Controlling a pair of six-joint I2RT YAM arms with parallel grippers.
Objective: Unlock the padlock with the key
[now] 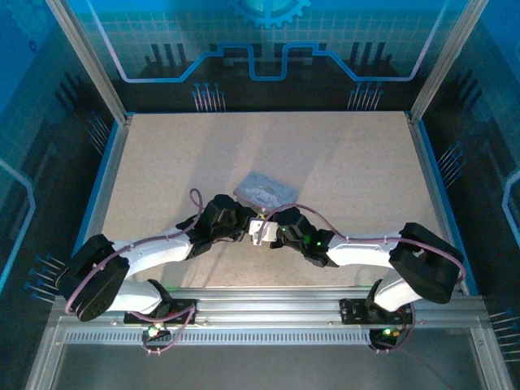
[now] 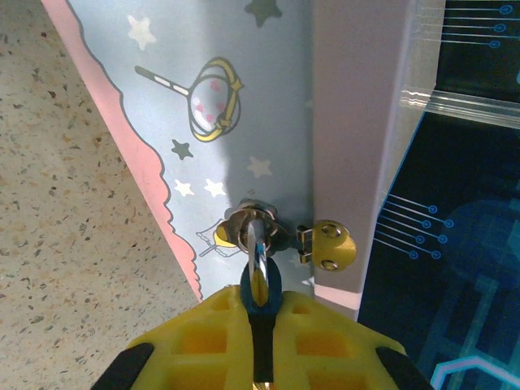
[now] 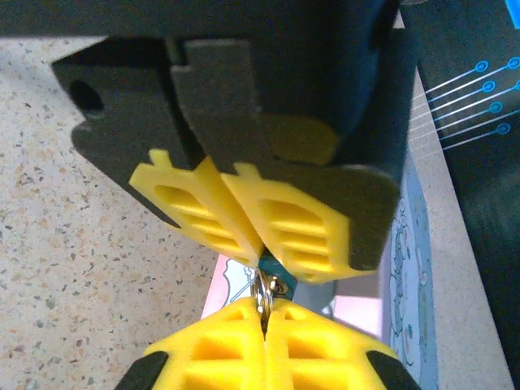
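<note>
Padlock: small dark-blue body clamped between the yellow fingertips of the left gripper, at mid-table, just on the near side of the tin. From the left wrist, a thin silvery piece rising from the body to a small metal loop in front of the tin's cartoon lid; shackle or key at that spot, cannot tell. Just right of the loop, a round yellow clasp at the lid's edge.

Key: thin silvery ring-like piece, seen from the right wrist, nipped edge-on between the fingertips of the right gripper and touching the blue body at its upper end. Seated in the keyhole or not, cannot tell.

Left gripper: clenched on the padlock, fingers meeting in a V directly opposite the right pair. Right gripper: pinched fully together on the key, no gap visible between the pads.

From above: both arms bent inward from the near edge, left gripper and right gripper tip to tip at the centre, tin flat on the speckled table just beyond them. Blue-lit panels along the far wall.
</note>
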